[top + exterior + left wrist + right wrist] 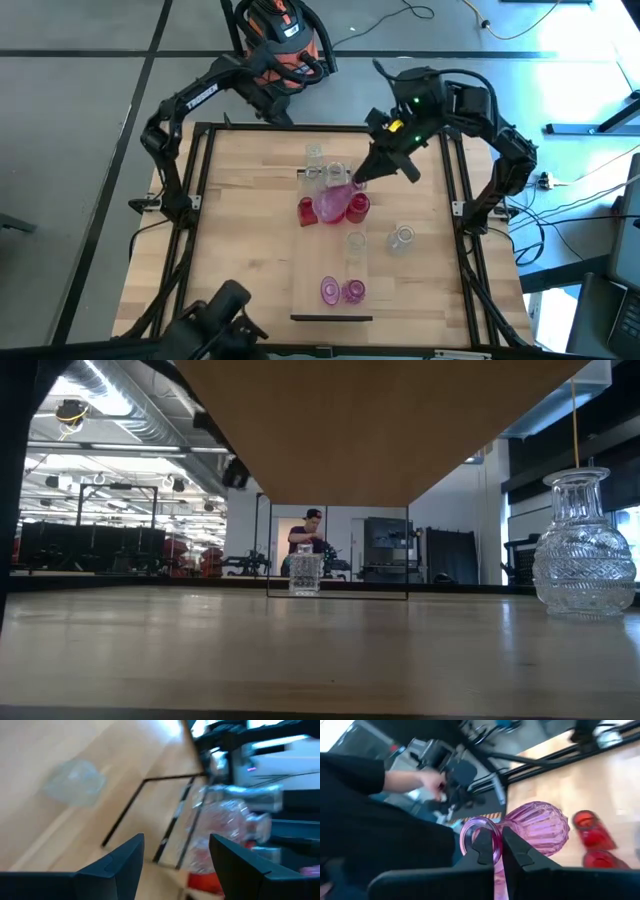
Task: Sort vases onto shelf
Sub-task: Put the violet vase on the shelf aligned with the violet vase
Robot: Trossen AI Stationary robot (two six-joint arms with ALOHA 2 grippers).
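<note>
2 grippers are reported. The right gripper (358, 182) is seen at upper centre of the high view, its fingers pressed together on the rim of a pink vase (535, 827), which is pinched at the mouth and held tilted over the shelf (318, 292). 2 red vases (358, 207) are located just beside the pink vase. 2 smaller pink vases (341, 291) are placed at the lower end of the shelf, and clear vases (314, 155) near its upper end. 1 clear vase (401, 237) is positioned on the tabletop (250, 230), right of the shelf. The left gripper (177, 855) is spread, nothing held.
</note>
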